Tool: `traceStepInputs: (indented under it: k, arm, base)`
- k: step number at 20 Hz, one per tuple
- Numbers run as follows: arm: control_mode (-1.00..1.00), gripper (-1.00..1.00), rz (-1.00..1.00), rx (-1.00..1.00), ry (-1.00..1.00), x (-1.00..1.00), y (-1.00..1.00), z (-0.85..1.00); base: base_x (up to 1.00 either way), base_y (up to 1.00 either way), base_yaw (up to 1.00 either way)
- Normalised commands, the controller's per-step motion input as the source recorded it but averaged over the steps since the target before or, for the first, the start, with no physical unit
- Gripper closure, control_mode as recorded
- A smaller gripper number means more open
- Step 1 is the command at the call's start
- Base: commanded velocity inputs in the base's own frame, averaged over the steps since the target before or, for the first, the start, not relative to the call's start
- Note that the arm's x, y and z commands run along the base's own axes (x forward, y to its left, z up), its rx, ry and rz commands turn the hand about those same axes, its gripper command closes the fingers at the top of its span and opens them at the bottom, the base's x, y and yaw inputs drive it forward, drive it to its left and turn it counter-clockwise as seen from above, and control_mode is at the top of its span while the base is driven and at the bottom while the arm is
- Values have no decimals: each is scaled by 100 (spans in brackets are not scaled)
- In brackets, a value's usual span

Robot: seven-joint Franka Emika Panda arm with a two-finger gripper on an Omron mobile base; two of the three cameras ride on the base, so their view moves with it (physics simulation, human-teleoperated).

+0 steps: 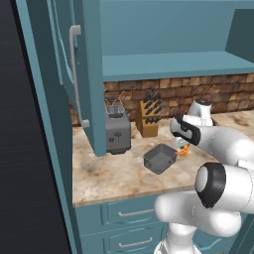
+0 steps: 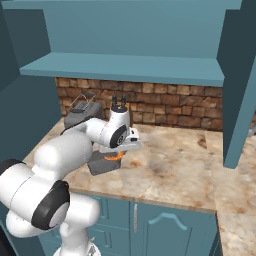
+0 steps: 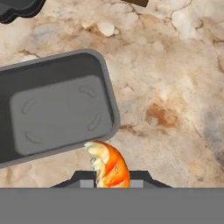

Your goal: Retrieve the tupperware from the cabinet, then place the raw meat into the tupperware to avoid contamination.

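The grey, rounded-rectangular plastic tupperware tub (image 3: 57,109) sits open and empty on the mottled beige stone counter (image 3: 175,87), already out of the teal-blue wall cabinet (image 1: 163,64), whose arched-panel door (image 1: 82,74) hangs open above it. The robot's 2-finger gripper (image 3: 112,177) hovers just off the tub's near rim, and its fingers are pinched nearly together on the small orange, curved, shrimp-like piece of raw meat (image 3: 109,164), which pokes up between them in the hand view and just overlaps the tub's rim there. In the left base view the orange piece (image 1: 184,150) shows under the hand, just beside the tub (image 1: 159,158) on the side away from the grey upright toaster (image 1: 117,133) and forward of the wooden knife block (image 1: 148,119). From the right base view the meat (image 2: 116,155) looks raised above the tub's edge (image 2: 100,164), though I cannot tell how much clearance there is. So the step in hand looks like carrying the meat over the tub and letting it go. To do it well, I would say the hand needs to travel further across the rim until the shrimp hangs over the flat middle of the tub floor, not the lip, since a drop from here could land it on the rim or bounce it onto the counter. Keeping the height until past the rim should avoid nudging the light tub, then lowering a little before the fingers part would keep the piece from rolling out.
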Motion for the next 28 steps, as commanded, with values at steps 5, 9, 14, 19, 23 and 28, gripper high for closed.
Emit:
traceStepInputs:
  k: [5, 9, 14, 19, 23, 28]
  arm:
    - [-100, 100, -3, 0, -8, 0, 49, 0]
    - [-100, 100, -3, 0, -9, 4, 45, -1]
    - [-100, 100, -3, 0, -6, 4, 33, 0]
    - [-100, 100, -4, 0, -2, 13, 8, -4]
    - [-100, 100, -4, 0, 0, 16, 0, -5]
    - [-100, 100, -4, 0, 0, 21, 0, -3]
  base:
    - [0, 0, 0]
    - [0, 0, 0]
    - [0, 0, 0]
    - [0, 0, 0]
    - [0, 0, 0]
    - [0, 0, 0]
